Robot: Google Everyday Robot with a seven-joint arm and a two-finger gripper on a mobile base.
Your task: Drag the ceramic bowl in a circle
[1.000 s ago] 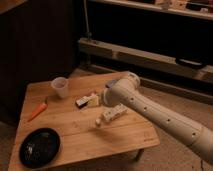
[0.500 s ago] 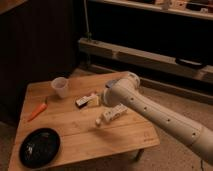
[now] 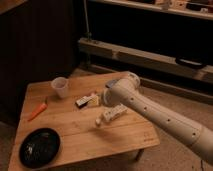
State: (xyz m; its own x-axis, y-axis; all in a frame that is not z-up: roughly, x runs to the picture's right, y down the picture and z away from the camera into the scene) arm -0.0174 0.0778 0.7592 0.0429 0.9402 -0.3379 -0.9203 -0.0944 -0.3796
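Ceramic bowl [image 3: 40,146] sits at the front left corner of the wooden desk [image 3: 75,131], a wide, shallow, round dish, glossy black, with pale specks scattered across its inside. It lies flat and nothing touches it. Behind it, near the left edge, lies a slim orange object [image 3: 37,111] that looks like a carrot. Further back stands a small translucent white cup [image 3: 60,87], upright. Right of the cup, toward the middle of the desk, hang the gripper's own open fingers [image 3: 87,100], one dark with a pale end. The end effector [image 3: 104,119] hangs over the middle of the desk, well apart from the bowl, its jaws spread wide with nothing in them. The white arm [image 3: 160,117] runs off to the lower right. Compared with half a second ago, nothing has shifted: bowl, cup and arm all keep their places.
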